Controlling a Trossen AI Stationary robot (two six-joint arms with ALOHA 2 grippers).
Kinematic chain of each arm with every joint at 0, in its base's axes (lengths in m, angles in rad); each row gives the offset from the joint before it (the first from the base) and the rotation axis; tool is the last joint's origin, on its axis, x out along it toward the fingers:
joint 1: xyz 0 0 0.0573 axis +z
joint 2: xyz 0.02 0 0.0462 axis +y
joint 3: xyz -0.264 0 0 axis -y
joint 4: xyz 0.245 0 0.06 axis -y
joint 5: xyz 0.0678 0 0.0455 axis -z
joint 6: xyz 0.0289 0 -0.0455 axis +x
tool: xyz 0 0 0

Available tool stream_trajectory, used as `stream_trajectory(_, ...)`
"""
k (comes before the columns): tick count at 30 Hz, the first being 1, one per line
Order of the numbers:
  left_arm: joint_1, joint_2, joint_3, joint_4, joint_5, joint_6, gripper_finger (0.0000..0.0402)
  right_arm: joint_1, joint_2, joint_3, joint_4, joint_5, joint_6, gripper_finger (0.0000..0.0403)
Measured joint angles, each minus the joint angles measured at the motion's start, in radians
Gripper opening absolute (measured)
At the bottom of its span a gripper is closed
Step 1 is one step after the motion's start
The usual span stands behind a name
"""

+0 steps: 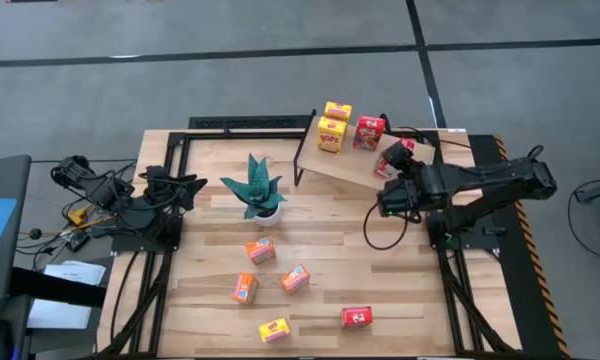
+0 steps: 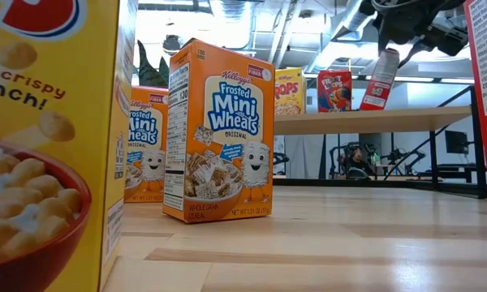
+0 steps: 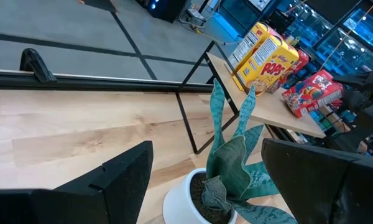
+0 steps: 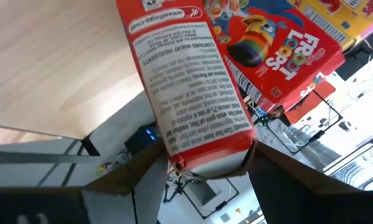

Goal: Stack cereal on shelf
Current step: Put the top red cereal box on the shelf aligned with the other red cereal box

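High view: light-wood plank shelf [image 1: 352,165] sat upper centre, carrying two yellow cardboard cereal boxes [image 1: 331,134] and a red cereal box [image 1: 368,131]. Right gripper [image 1: 392,165] at the shelf's right end gripped a second red box [image 1: 393,156]. Left gripper [image 1: 192,187] waited centre-left, jaws wide, near the teal spiky plant in a white pot [image 1: 257,188]. Three orange boxes [image 1: 260,250], one yellow and one red lay lower centre.

Low view: tilted red box [image 2: 379,79] met the shelf [image 2: 365,120], upper right.

Right wrist view: fingers [image 4: 133,177] flanked that box's [image 4: 189,87] end.
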Motion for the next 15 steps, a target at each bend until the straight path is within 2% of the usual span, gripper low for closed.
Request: stream_trajectory(15, 0.000, 0.000, 0.000, 0.000, 0.000, 0.000, 0.0293, 0.002, -0.002, 0.001, 0.000, 0.008, 0.137, 0.0241)
